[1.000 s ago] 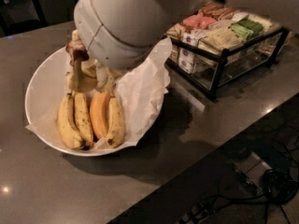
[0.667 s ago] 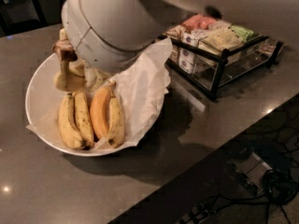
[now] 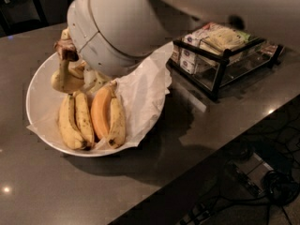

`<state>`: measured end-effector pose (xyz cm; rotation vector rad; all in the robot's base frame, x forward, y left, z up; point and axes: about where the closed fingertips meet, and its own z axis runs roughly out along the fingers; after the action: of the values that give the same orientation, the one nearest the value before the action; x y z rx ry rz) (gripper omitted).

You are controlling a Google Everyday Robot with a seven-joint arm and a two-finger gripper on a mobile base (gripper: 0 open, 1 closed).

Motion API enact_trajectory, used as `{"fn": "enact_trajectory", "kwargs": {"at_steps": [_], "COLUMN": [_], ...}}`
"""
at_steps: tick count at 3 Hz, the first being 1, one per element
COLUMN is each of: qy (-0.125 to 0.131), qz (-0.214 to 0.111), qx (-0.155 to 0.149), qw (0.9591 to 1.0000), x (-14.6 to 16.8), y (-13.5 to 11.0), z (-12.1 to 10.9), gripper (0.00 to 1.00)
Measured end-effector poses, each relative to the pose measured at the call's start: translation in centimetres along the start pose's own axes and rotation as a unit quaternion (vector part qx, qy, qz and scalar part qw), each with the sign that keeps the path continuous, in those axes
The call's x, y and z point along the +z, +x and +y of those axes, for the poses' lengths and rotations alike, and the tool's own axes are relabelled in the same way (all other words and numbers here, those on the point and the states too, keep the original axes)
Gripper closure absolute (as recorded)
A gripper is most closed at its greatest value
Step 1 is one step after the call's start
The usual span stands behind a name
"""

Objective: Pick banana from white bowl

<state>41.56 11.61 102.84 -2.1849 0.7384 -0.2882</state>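
1. One change was noted: the gripper (image 3: 67,50), largely hidden under the arm's white housing (image 3: 117,27), was moved only slightly over the white bowl (image 3: 37,86), and the banana (image 3: 63,78) was shifted with it.
2. The fingers were judged closed on the banana's upper end. The grasp was therefore taken as made, and the lift-out as not yet completed.
3. The banana was found hanging upright at the bowl's back left. It was pale yellow and strongly curved, and was set apart from the four other bananas (image 3: 93,121) lying on the paper (image 3: 145,88).

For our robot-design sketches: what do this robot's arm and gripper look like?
The arm is a bulky, rounded off-white shell with thin seam lines; no cables or markings show. The gripper, largely hidden beneath it over the white bowl, shows too little to tell its colour.
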Motion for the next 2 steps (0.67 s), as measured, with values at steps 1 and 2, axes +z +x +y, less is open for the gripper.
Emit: {"fn": "enact_trajectory", "kwargs": {"at_steps": [1,2], "qy": [0.084,0.152], "qz": [0.022,0.048], "qx": [0.021,0.014], "qw": [0.9959,0.9872], "x": [-4.2,-8.9], "y": [2.8,3.2], "z": [1.6,1.4], "gripper": [1.00,1.00]}}
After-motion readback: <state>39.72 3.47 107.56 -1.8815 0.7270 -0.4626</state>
